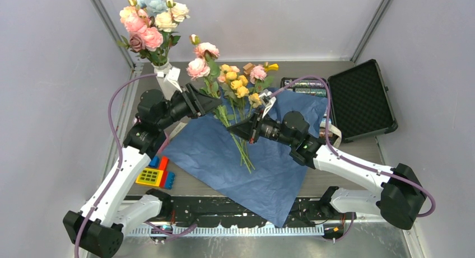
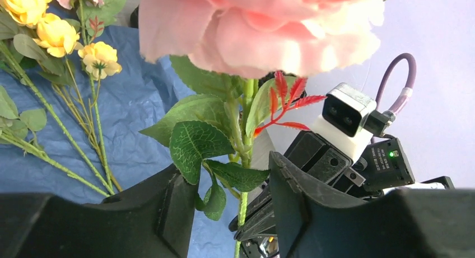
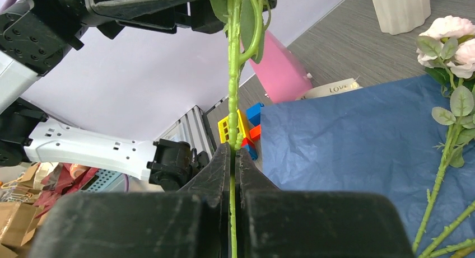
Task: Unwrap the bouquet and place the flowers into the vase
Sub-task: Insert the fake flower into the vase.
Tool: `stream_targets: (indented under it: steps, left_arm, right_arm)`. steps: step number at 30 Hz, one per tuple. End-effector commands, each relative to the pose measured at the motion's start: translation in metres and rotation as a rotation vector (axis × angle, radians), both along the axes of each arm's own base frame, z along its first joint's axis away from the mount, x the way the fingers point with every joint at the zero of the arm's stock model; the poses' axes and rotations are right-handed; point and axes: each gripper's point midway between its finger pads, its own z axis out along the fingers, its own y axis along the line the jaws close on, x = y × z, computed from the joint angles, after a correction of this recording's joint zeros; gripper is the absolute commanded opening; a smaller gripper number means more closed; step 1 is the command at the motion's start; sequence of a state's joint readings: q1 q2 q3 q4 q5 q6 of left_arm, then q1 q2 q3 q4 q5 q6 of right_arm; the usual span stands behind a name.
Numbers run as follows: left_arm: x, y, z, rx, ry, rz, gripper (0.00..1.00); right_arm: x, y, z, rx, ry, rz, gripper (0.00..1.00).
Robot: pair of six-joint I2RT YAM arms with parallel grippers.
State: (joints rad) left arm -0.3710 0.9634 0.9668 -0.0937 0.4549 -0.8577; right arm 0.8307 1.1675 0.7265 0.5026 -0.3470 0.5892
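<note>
**Stem Handover Above the Paper**

One stem is clamped low down by the right end effector, whose jaws are pressed fully shut on it. Higher up the same stem, just under its pink rose, the left end effector is set around it with the jaws standing part-way open. Nothing is gripped there, and leaves are crowded into the gap.

The step in hand is judged to be a handover. It would be done well if the left jaws were brought together on bare stem rather than on leaves. The right grip should be let go only once the left one is firm, or the top-heavy rose could tip or slip. The stem would then need to be turned foot-down and threaded into the vase. The vase stands just behind and to the left of the left end effector. It is already filled with larger blooms, so little room is judged to be left at its mouth.

The other flowers are laid between and beneath the two end effectors on the paper, which is spread flat with its dark side up. The surface is grey with a wood grain. An open case is seen well to the right of the right end effector. Coloured blocks are seen nearer the bases than the left one. The space is closed in by pale walls.
</note>
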Motion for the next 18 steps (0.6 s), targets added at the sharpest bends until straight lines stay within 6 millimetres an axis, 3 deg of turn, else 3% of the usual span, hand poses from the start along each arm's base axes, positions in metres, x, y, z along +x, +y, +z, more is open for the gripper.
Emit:
stream_targets:
  steps: [1,11,18]
  left_arm:
    - [-0.0011,0.0058,0.0283,-0.026,-0.092,0.027,0.48]
    - [0.0005,0.0038,0.0250,-0.023,-0.081,0.019,0.41]
    - [0.0008,0.0044,0.0253,-0.024,-0.082,0.023,0.24]
  right_arm:
    - [-0.0037,0.0034,0.0297,0.047,-0.074,0.022,0.00]
    - [-0.0078,0.0083,0.0290,0.025,-0.074,0.051,0.00]
    - [-0.0079,0.0096,0.0258,0.011,-0.073,0.053,0.00]
